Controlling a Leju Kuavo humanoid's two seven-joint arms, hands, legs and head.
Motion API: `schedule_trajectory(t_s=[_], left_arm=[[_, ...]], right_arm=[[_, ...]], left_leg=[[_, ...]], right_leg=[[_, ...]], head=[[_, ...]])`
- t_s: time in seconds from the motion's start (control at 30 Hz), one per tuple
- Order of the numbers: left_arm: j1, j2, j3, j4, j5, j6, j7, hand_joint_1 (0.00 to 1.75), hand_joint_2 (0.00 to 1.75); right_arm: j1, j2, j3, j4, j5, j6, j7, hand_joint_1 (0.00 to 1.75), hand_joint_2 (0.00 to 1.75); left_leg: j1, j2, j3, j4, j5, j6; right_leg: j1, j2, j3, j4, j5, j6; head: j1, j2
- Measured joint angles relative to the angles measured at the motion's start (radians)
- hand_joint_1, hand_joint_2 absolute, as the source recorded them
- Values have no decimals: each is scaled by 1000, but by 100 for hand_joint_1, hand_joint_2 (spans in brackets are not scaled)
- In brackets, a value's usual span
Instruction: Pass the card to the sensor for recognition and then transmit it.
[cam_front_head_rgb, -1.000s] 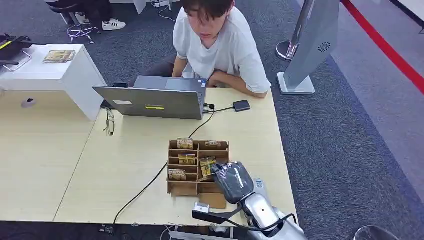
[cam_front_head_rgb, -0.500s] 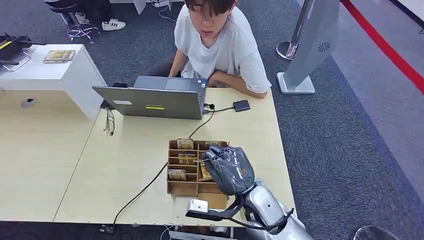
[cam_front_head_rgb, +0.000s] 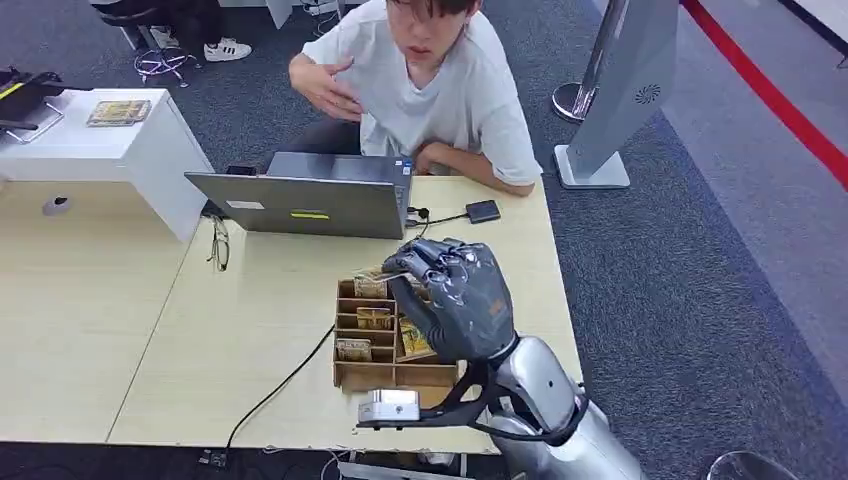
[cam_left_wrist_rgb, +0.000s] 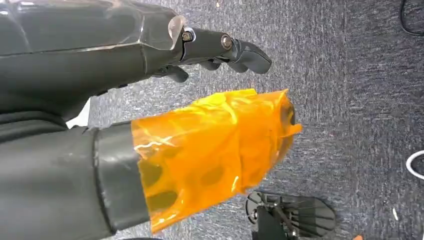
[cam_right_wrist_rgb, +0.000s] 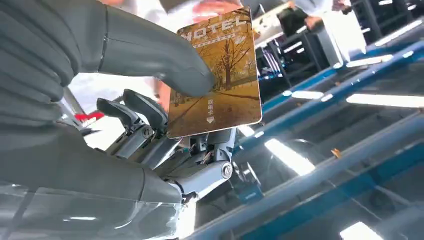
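- Left hand (cam_left_wrist_rgb: 150, 65) hanging over grey carpet in the left wrist view, thumb wrapped in orange film, dark fingers open with nothing seen in them; no risk judged from this side.
- Right hand (cam_front_head_rgb: 455, 300) raised above the wooden card organizer (cam_front_head_rgb: 395, 335) in the head view, pinching a "HOTEL" key card (cam_right_wrist_rgb: 217, 75) between thick thumb and darker fingers, as seen in the right wrist view.
- Grip confined to one edge of the card, most of it standing free; likely slip or twist during the swing toward the reader, enough to spoil the read or drop the card.
- Spare cards in the organizer directly beneath the hand; a dropped card could land among them and be hard to tell apart.
- Black cable (cam_front_head_rgb: 290, 375) trailing across the light wooden table (cam_front_head_rgb: 120, 350) past the organizer; a low sweep could snag it.
- Small dark card sensor (cam_front_head_rgb: 483, 211), judged so from its cable, near the table's far edge beside the open laptop (cam_front_head_rgb: 310, 205); card held tilted or too high probably not recognised.
- Seated person (cam_front_head_rgb: 440, 90) in a white T-shirt just behind, one hand lifted; a long reach risks contact at handover.
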Motion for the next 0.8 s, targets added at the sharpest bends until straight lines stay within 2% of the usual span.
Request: schedule_trajectory(t_s=[0.27,0.47,0.8], left_arm=[[-38,-7,-37,0,-77,-40,58,0,0],[-48,-7,-66,0,-95,-49,74,0,0],[-49,-7,-78,0,-95,-50,75,0,0]], right_arm=[[-184,90,5,148,56,98,111,175,175],[-245,136,10,250,92,115,140,175,175],[-267,160,14,306,92,115,143,175,175]], left_leg=[[0,0,0,0,2,-1],[1,-1,0,0,2,-1],[1,-1,-1,0,2,-1]], right_leg=[[1,0,0,0,1,-1],[1,0,0,1,1,-1],[1,0,-1,1,1,-1]], head=[[0,0],[0,0],[0,0]])
